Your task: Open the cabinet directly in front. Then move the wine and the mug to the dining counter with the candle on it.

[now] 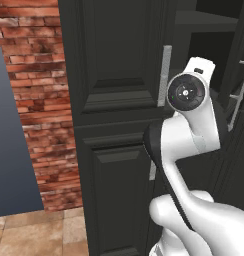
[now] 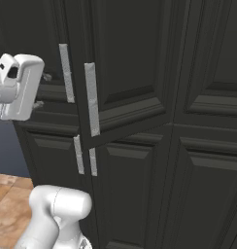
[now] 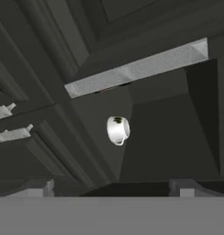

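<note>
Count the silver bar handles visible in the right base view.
4. Two long upper handles: one on the left door, one on the door swung ajar. Two short lower handles sit side by side below. The arm may hide others.

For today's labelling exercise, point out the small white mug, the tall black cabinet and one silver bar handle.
Small white mug (image 3: pixel 118 130), hand view, its side.
Tall black cabinet (image 1: pixel 114 60), left base view, upper door panel.
Silver bar handle (image 2: pixel 92 99), right base view, mid-bar.

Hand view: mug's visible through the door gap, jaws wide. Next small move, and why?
Probably swing the upper door wider before reaching in. The cabinet door stands only partly open, its silver handle crossing the view just above the mug. The gripper is open and holds nothing, apart from the mug. The gap looks tight for the hand.
</note>
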